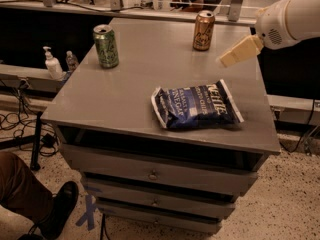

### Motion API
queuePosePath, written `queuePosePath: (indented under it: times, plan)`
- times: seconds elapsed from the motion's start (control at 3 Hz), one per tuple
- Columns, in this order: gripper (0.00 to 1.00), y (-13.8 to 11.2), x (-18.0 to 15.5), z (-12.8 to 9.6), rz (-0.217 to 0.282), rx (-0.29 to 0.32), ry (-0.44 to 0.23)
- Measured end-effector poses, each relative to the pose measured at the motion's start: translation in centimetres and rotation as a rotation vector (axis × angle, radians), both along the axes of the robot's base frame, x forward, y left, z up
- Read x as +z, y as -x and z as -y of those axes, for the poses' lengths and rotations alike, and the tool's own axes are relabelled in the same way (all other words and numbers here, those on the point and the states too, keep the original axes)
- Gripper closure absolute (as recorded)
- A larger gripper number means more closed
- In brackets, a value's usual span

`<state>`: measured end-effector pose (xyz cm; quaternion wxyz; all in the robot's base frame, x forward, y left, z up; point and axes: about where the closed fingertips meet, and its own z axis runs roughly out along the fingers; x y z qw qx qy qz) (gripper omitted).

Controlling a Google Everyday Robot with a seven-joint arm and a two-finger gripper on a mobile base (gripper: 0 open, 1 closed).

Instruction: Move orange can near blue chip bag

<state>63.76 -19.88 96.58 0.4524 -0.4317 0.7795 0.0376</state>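
Observation:
The orange can (203, 30) stands upright at the far right of the grey cabinet top (130, 79). The blue chip bag (196, 106) lies flat near the front right edge, well apart from the can. My gripper (226, 59) reaches in from the right on a white arm. It hovers above the top, to the right of and nearer than the orange can, and beyond the bag. It holds nothing that I can see.
A green can (106, 46) stands upright at the far left of the top. A pump bottle (51, 64) stands on a ledge left of the cabinet. A person's leg and shoe (35, 204) are at the lower left. Drawers (155, 174) face the front.

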Motion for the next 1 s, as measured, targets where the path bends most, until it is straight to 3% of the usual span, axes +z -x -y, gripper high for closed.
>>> queuePosePath:
  times: [0.33,0.67,1.0]
  plan:
    - [0.00,-0.1,0.0,-0.1,0.001,-0.001,-0.004]
    - [0.00,-2.3,-0.6,-0.8,0.027,-0.027,-0.085]
    - [0.00,-7.7,-1.4,-2.0,0.059,-0.092,-0.264]
